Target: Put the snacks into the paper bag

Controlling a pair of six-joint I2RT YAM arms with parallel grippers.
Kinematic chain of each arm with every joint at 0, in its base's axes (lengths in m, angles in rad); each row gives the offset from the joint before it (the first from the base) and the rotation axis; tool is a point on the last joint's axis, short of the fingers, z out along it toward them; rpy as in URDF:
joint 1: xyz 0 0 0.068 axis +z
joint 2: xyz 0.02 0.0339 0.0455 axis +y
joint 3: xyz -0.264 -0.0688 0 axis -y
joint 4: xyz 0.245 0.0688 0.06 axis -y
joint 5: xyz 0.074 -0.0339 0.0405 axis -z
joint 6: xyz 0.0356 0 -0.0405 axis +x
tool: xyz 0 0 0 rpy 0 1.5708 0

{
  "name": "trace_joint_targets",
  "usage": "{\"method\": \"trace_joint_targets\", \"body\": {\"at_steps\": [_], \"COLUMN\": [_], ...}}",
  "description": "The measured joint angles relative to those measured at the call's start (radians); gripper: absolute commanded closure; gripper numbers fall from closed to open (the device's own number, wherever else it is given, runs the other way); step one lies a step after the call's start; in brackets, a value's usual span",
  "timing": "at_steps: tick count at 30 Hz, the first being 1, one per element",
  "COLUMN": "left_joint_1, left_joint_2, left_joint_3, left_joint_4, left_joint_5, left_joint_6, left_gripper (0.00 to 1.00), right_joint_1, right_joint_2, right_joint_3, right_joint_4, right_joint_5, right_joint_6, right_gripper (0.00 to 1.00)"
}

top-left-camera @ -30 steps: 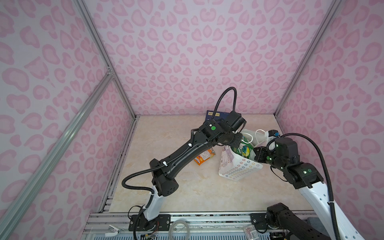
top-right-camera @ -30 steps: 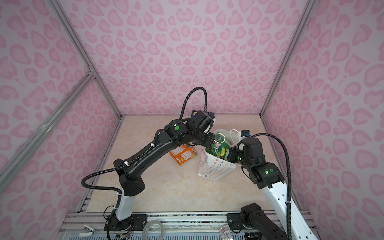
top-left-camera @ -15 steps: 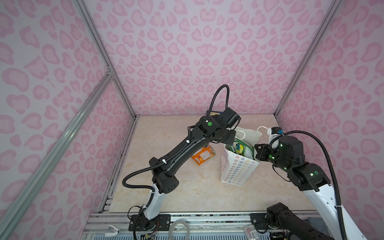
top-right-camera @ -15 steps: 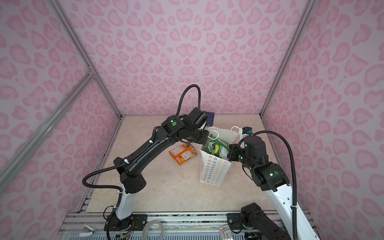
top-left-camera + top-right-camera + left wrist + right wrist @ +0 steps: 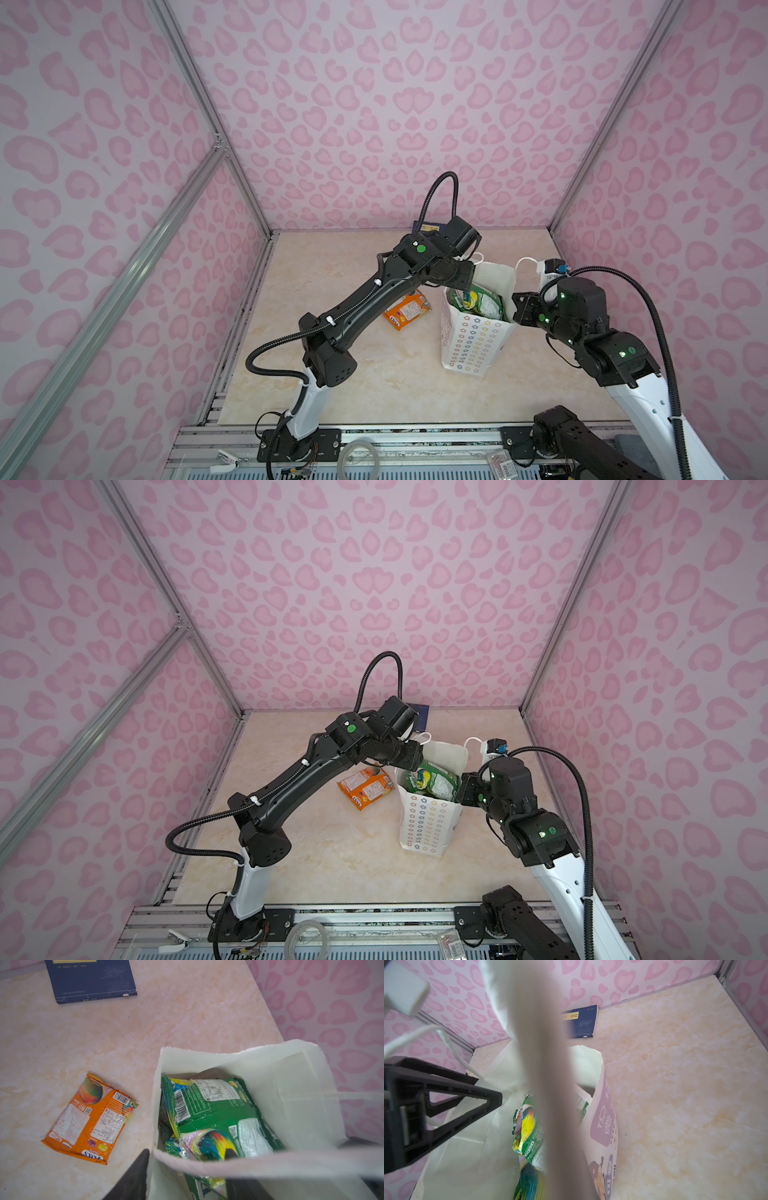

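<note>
Left hand (image 5: 188,1153) straddles thin paper bag (image 5: 291,1088) wall; glossy crinkled pouches (image 5: 218,1122) inside.

My left arm (image 5: 365,299) stretches forward across the middle, wrist tipped downward, and my left gripper (image 5: 188,1153) has its 2 fingers spread wide. My right arm (image 5: 602,353) bends at the elbow and reaches inward, my right gripper (image 5: 519,305) pinched tight. The 2 grippers sit near each other, not touching.

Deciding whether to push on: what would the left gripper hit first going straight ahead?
Probably the green pouch topmost in the paper bag; the open left gripper straddles one wall of the bag, which might catch first.
</note>
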Motion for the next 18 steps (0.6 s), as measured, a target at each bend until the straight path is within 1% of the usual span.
{"method": "trace_joint_targets", "body": {"at_steps": [1,4,10,13,16,18], "left_joint_1": [0.0,0.003,0.003,0.038,0.092,0.11], "left_joint_2": [-0.027,-0.136,-0.392,-0.539,-0.622,-0.621], "left_joint_3": [-0.007,-0.075,-0.296,-0.43,-0.52,-0.556], "left_joint_4": [0.011,0.032,0.107,0.168,0.245,0.29], "left_joint_5": [0.008,0.031,0.148,0.176,0.197,0.21], "left_joint_6": [0.001,0.011,0.042,0.042,0.032,0.025], "left_gripper": [0.02,0.03,0.03,0.03,0.03,0.01], "right_joint_1": [-0.003,-0.01,-0.012,-0.012,-0.009,-0.01], "right_joint_2": [-0.003,-0.011,-0.023,-0.021,-0.018,-0.019], "right_joint_3": [-0.003,-0.021,-0.043,-0.046,-0.05,-0.05], "right_joint_4": [0.001,-0.003,0.022,0.027,0.02,0.022], "right_joint_5": [0.0,0.007,-0.001,-0.011,-0.061,-0.07], "right_joint_6": [0.0,-0.004,-0.002,0.002,0.005,0.005], "right_gripper": [1.0,1.0,1.0,1.0,1.0,1.0]}}
